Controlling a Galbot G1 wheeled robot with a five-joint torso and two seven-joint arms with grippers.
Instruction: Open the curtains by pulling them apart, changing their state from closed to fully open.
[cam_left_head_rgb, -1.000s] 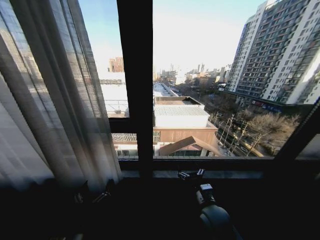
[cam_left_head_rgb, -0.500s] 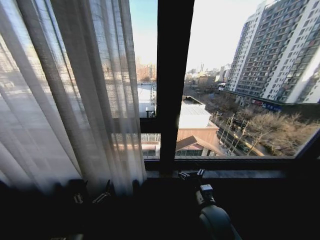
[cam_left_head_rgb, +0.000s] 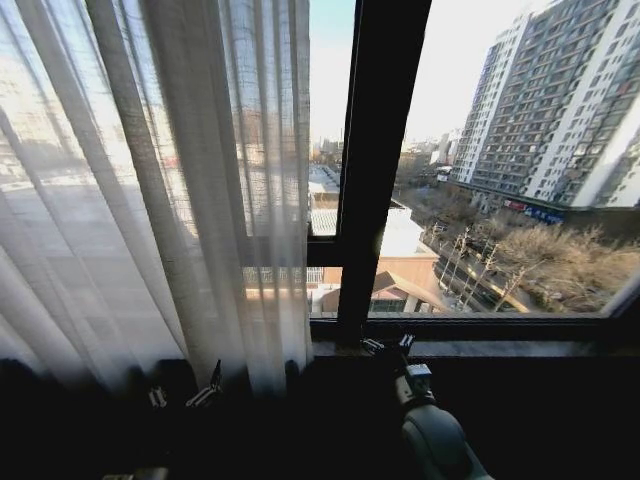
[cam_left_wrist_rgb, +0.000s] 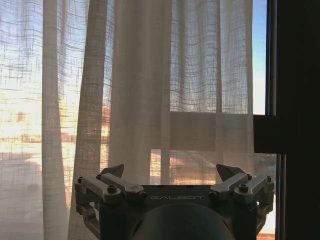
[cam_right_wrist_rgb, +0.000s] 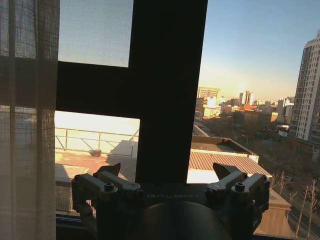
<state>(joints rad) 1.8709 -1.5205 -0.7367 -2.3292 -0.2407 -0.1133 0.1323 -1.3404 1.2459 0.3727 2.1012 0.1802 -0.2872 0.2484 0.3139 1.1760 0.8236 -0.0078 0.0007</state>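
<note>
Two grippers low, jaws spread, empty | left gripper (cam_left_wrist_rgb: 170, 172) facing curtains (cam_left_wrist_rgb: 135, 90) | right gripper (cam_right_wrist_rgb: 168, 171) facing window frame (cam_right_wrist_rgb: 165, 90)

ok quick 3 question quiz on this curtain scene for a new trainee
1. True or false: the left gripper is clamped on the curtain.
2. What does the right gripper face? A) curtain fabric B) the dark window frame C) a wall
3. Fill in: in the head view the curtain covers the ___ side of the window.

Key: 1 false, its fingers are spread with the fabric hanging ahead; 2 B; 3 left.
</note>
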